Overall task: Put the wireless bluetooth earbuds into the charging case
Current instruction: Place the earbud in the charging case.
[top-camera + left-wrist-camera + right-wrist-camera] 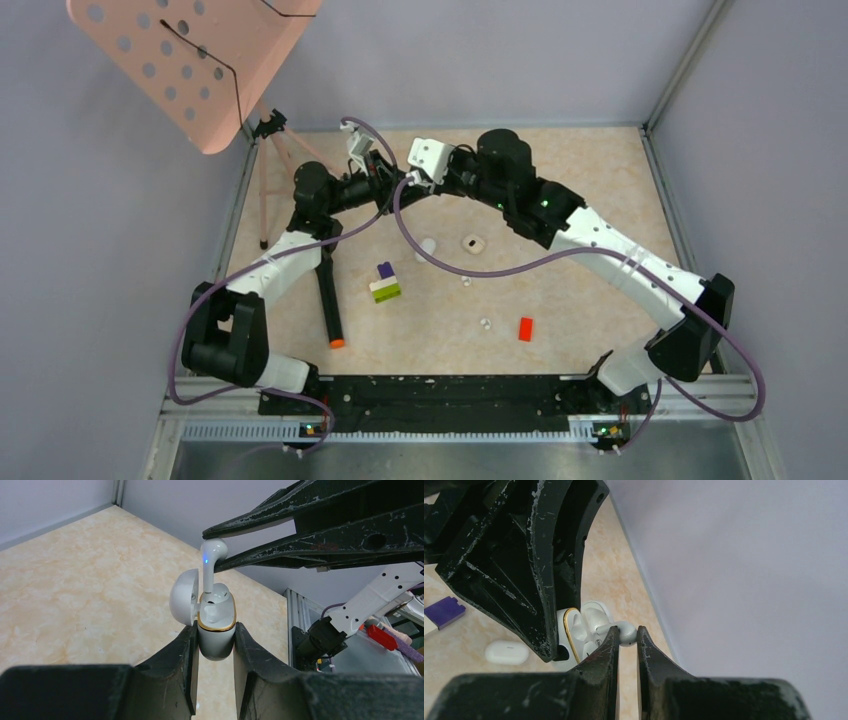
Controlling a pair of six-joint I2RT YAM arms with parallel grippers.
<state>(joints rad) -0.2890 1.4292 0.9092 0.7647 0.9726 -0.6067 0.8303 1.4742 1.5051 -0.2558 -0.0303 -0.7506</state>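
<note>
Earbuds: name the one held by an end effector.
The blue-lit stemmed earbud in the right end effector, at the open case; loose ones lie on the table.

Cases: two, one open case (pixel 216 630) and one closed case (pixel 506 652); a third roundish item (pixel 473 243) is too small to tell. Earbuds: one stemmed earbud (pixel 212 550), plus two loose specks, far white bit (pixel 466 282) and near white bit (pixel 485 323). Red brick (pixel 525 328): one. Brick stack (pixel 384 283): one.

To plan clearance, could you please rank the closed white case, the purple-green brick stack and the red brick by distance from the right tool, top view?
From the right tool:
1. Closed white case, mid-table.
2. Purple-green brick stack, left of centre.
3. Red brick, right, nearest the bases.
</note>
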